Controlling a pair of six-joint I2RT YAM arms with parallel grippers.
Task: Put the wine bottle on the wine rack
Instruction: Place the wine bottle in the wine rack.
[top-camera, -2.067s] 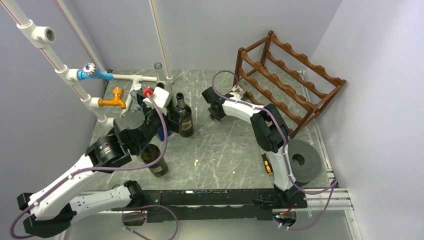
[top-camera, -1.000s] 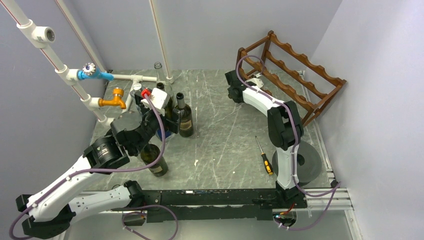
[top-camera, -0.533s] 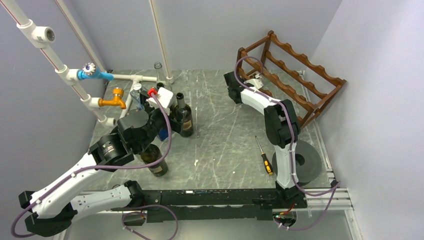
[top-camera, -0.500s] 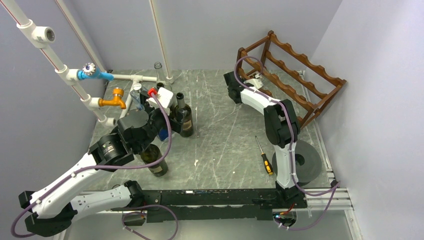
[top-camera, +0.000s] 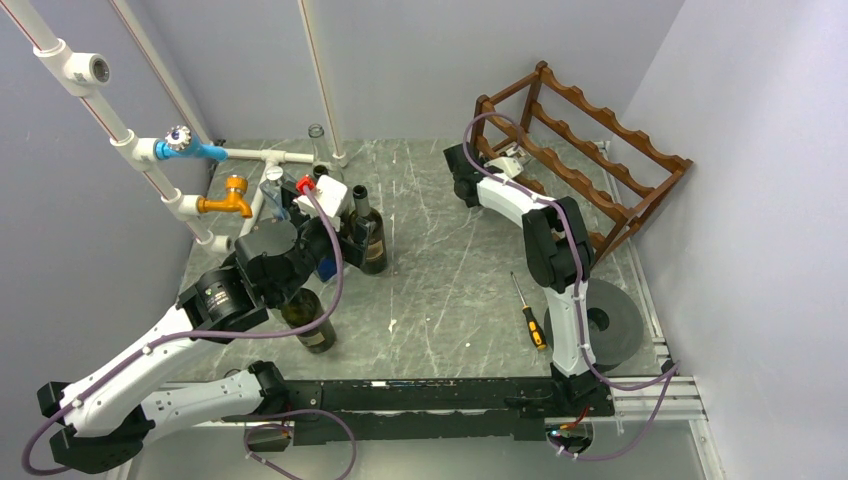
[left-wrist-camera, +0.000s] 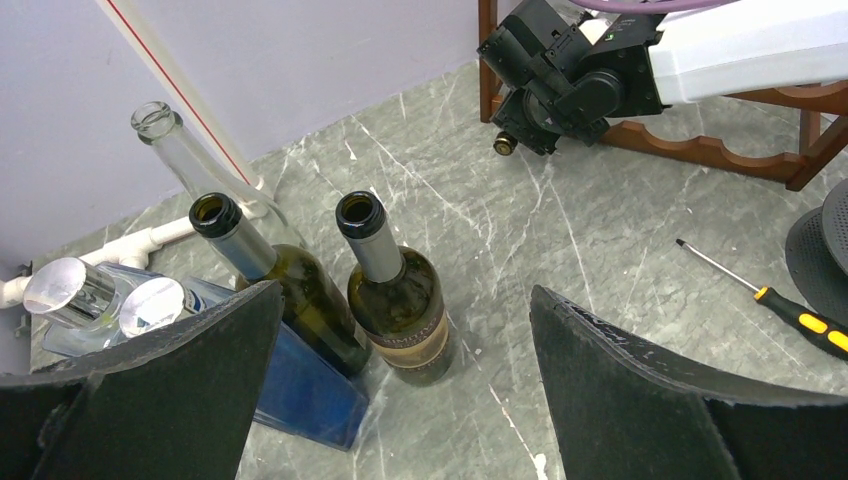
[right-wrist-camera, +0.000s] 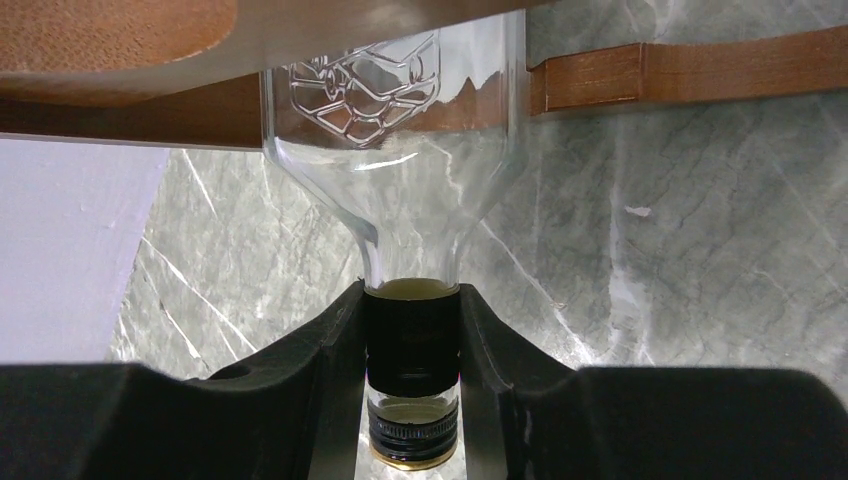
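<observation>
My right gripper (right-wrist-camera: 412, 350) is shut on the black-banded neck of a clear glass wine bottle (right-wrist-camera: 400, 130). The bottle's body reaches forward under a rail (right-wrist-camera: 690, 70) of the dark reddish-brown wine rack (top-camera: 590, 150). From above, that gripper (top-camera: 470, 185) sits at the rack's near left corner and my arm hides most of the bottle. The bottle's gold cap end (left-wrist-camera: 503, 145) shows in the left wrist view. My left gripper (left-wrist-camera: 402, 300) stands wide open above an upright dark green bottle (left-wrist-camera: 400, 310), touching nothing.
A second dark bottle (left-wrist-camera: 290, 290), a clear bottle (left-wrist-camera: 185, 150) and a blue bottle (left-wrist-camera: 300, 390) stand by the left gripper. Another bottle (top-camera: 310, 320) stands near the left arm. A screwdriver (top-camera: 528, 315) and a grey roll (top-camera: 605, 320) lie right. White pipes with taps (top-camera: 215, 150) line the left.
My right arm has carried the clear bottle from mid-table up to the rack's left end, then barely shifted. The left arm held still, its gripper still open.
</observation>
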